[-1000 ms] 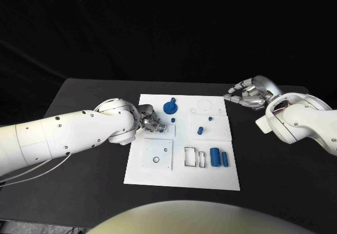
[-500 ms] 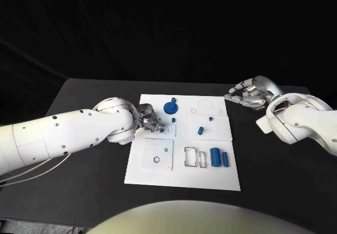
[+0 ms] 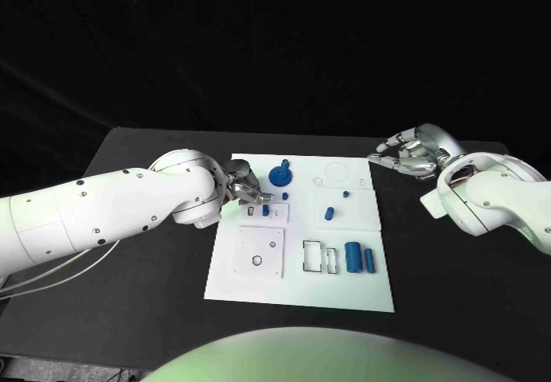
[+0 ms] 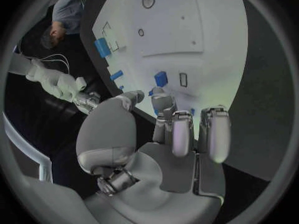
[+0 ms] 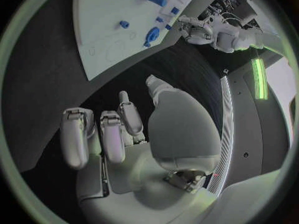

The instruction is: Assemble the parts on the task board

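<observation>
The white task board (image 3: pixel 301 278) lies mid-table. My left hand (image 3: pixel 248 191) hovers at the board's left edge with its fingers (image 4: pixel 184 134) apart and nothing in them. Just beside it, a small blue part (image 3: pixel 265 210) stands in its seat next to an empty slot (image 4: pixel 183 79). A blue gear-like part (image 3: pixel 279 174) sits at the board's far side. An oblong blue part (image 3: pixel 329 212) lies mid-board, and two blue cylinders (image 3: pixel 353 257) lie near the right edge. My right hand (image 3: pixel 408 156) hangs off the board's far right corner, holding nothing, its fingers (image 5: pixel 112 134) loosely apart.
The black table (image 3: pixel 138 263) surrounds the board on all sides. A raised white square plate (image 3: pixel 259 251) with an oval hole sits on the board's near left. Outlined rectangular slots (image 3: pixel 314 255) lie beside the cylinders.
My left hand has moved only slightly, still hovering beside the small blue part, leaving it standing in its seat. The right hand has stayed put.
</observation>
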Available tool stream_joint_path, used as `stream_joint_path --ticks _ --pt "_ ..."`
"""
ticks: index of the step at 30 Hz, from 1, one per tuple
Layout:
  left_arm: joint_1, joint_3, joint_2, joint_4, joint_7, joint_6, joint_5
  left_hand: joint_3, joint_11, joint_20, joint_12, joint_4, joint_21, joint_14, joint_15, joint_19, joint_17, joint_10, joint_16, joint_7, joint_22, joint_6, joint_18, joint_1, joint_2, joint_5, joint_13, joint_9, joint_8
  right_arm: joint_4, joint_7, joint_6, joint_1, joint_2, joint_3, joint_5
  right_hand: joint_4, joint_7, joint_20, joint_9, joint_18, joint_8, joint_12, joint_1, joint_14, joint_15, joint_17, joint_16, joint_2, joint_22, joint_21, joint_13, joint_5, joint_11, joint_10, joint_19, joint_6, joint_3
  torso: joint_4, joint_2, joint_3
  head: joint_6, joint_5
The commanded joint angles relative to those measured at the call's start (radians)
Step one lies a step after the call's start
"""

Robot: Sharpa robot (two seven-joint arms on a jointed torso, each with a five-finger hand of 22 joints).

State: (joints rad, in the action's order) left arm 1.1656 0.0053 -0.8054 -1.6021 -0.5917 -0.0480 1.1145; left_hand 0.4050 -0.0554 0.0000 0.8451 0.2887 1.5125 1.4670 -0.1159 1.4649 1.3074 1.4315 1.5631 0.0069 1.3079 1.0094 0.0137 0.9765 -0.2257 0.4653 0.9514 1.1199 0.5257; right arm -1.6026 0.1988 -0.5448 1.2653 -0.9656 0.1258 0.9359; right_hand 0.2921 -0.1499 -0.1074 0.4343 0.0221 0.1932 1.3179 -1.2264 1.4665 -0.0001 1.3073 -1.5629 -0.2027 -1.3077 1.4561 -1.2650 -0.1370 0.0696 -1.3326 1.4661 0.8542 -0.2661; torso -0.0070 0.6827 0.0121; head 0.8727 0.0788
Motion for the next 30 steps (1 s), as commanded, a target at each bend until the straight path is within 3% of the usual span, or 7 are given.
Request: stream_joint_path --ticks 1,3,7,14,18,22,30 --pt "0.025 0.009 -0.006 0.005 0.011 0.031 -0.077 -0.014 0.013 0.011 -0.109 0.002 -0.041 0.094 0.019 0.031 0.222 -0.065 -0.021 0.022 0.198 -0.068 0.014 0.033 -0.002 0.007 -0.082 -0.044 -0.067 0.002 -0.006 -0.002 -0.001 0.002 0.0 0.002 -0.001 0.002 0.0 0.002 0.011 0.004 -0.004 0.008 0.097 -0.001 0.234 0.004 0.002 -0.193 -0.005 0.001 0.002 -0.002 0.003 0.026 -0.002 0.006 -0.0009 0.0 0.0 0.0 0.002" --pt "0.049 0.013 -0.009 0.022 0.018 0.055 -0.107 -0.02 0.032 0.025 -0.183 0.002 -0.044 0.095 0.035 0.032 0.226 -0.115 -0.018 0.048 0.198 -0.117 0.014 0.053 0.007 -0.002 -0.137 -0.099 -0.131 0.004 -0.006 -0.002 -0.001 0.003 0.0 0.0 -0.001 0.002 0.0 0.002 0.011 0.004 -0.004 0.008 0.096 -0.001 0.234 0.005 0.002 -0.193 -0.006 0.001 0.001 -0.002 0.004 0.026 -0.002 0.006 -0.0005 -0.001 0.0006 0.0 0.004" --pt "0.09 0.016 -0.006 0.064 0.03 0.107 -0.135 -0.043 0.043 0.039 -0.166 0.002 -0.046 0.095 0.046 0.033 0.227 -0.114 -0.017 0.061 0.198 -0.132 0.015 0.07 0.008 -0.042 -0.128 -0.16 -0.181 0.006 -0.007 -0.003 -0.001 0.005 0.0 -0.002 -0.001 0.002 0.0 0.002 0.012 0.005 -0.006 0.008 0.096 -0.001 0.232 0.005 0.003 -0.192 -0.007 0.003 0.0 -0.002 0.005 0.025 -0.002 0.006 -0.0006 -0.001 0.0016 0.0 0.006" --pt "0.131 0.018 0.038 0.168 0.043 0.162 -0.064 -0.072 0.047 0.045 -0.152 0.004 -0.046 0.096 0.05 0.035 0.231 -0.114 -0.015 0.064 0.2 -0.124 0.015 0.071 0.013 -0.097 -0.121 -0.195 -0.199 0.01 -0.008 -0.002 -0.001 0.01 0.0 -0.004 -0.001 0.002 0.0 0.002 0.012 0.005 -0.006 0.008 0.096 -0.001 0.232 0.005 0.003 -0.192 -0.007 0.003 0.0 -0.002 0.005 0.025 -0.002 0.006 -0.0004 0.0 -0.0017 0.0 0.008" --pt "0.137 0.017 0.073 0.234 0.049 0.172 -0.022 -0.075 0.046 0.045 -0.142 0.004 -0.045 0.097 0.049 0.036 0.233 -0.111 -0.013 0.063 0.201 -0.117 0.014 0.07 0.018 -0.101 -0.114 -0.197 -0.197 0.011 -0.008 -0.002 -0.001 0.013 0.0 -0.005 -0.002 0.002 0.0 0.002 0.012 0.005 -0.009 0.008 0.096 -0.001 0.232 0.006 0.004 -0.192 -0.008 0.006 -0.003 -0.002 0.008 0.025 -0.002 0.006 0.0013 -0.001 0.0002 0.0 0.009" --pt "0.139 0.013 0.103 0.292 0.049 0.202 -0.004 -0.078 0.045 0.045 -0.134 0.004 -0.042 0.098 0.049 0.038 0.236 -0.108 -0.011 0.061 0.202 -0.11 0.014 0.071 0.021 -0.103 -0.108 -0.198 -0.193 0.012 -0.008 -0.001 -0.001 0.015 0.0 -0.005 -0.002 0.002 0.0 0.002 0.012 0.005 -0.009 0.008 0.096 -0.001 0.232 0.006 0.004 -0.192 -0.008 0.006 -0.003 -0.002 0.008 0.025 -0.002 0.006 -0.0006 0.003 -0.0027 0.0 0.011" --pt "0.139 -0.014 0.151 0.372 0.045 0.26 0.005 -0.081 0.044 0.045 -0.136 0.004 -0.045 0.098 0.048 0.037 0.237 -0.109 -0.011 0.058 0.201 -0.097 0.014 0.071 0.03 -0.107 -0.111 -0.2 -0.187 0.013 -0.008 0.001 -0.002 0.016 0.0 -0.005 -0.002 0.002 0.0 0.002 0.012 0.006 -0.009 0.007 0.096 -0.001 0.233 0.005 0.005 -0.191 -0.008 0.007 -0.005 -0.002 0.008 0.024 -0.002 0.006 -0.0001 0.005 -0.0056 -0.002 0.014"
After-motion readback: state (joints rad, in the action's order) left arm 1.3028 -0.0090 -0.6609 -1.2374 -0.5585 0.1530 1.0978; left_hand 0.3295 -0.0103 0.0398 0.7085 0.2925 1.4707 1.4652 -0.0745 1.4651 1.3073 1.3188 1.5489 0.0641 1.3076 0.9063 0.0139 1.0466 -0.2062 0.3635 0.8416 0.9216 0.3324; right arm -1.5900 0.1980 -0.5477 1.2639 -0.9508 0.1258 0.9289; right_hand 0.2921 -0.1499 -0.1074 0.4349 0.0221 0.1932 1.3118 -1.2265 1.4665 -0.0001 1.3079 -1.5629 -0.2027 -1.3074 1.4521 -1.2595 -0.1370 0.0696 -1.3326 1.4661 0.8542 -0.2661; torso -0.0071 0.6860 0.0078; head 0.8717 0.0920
